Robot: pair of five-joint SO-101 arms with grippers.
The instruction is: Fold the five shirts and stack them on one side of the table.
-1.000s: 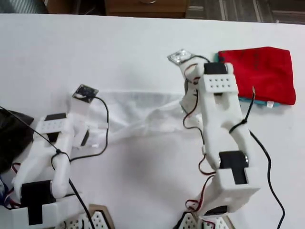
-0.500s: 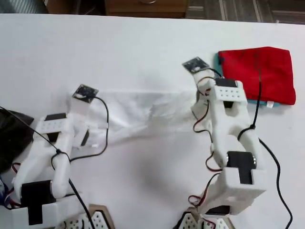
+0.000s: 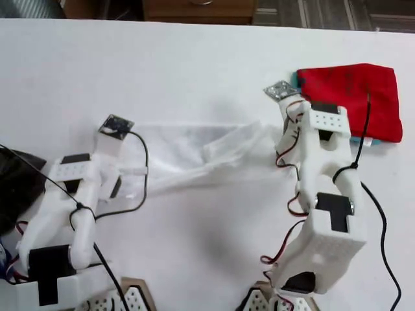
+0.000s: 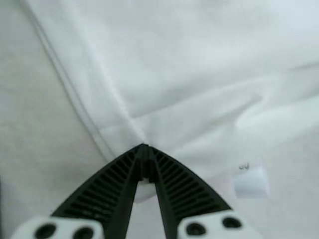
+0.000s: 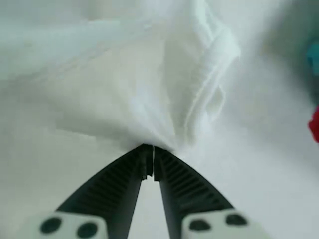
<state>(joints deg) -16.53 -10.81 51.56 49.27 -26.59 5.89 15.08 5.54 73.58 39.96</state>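
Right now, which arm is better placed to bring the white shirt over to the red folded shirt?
Likely right. The right tool is shut on the white shirt close beside the red folded shirt; the left tool holds the far end.

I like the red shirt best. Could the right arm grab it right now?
Probably not yet: the right end effector is shut on the white shirt. The red shirt lies close by, nothing between.

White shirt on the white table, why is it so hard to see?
High view: the white shirt nearly matches the table, only faint grey shadows in its folds mark it. Left wrist view: a shadow line traces its seam. Right wrist view: bunched cloth is shaded at the right gripper tips.
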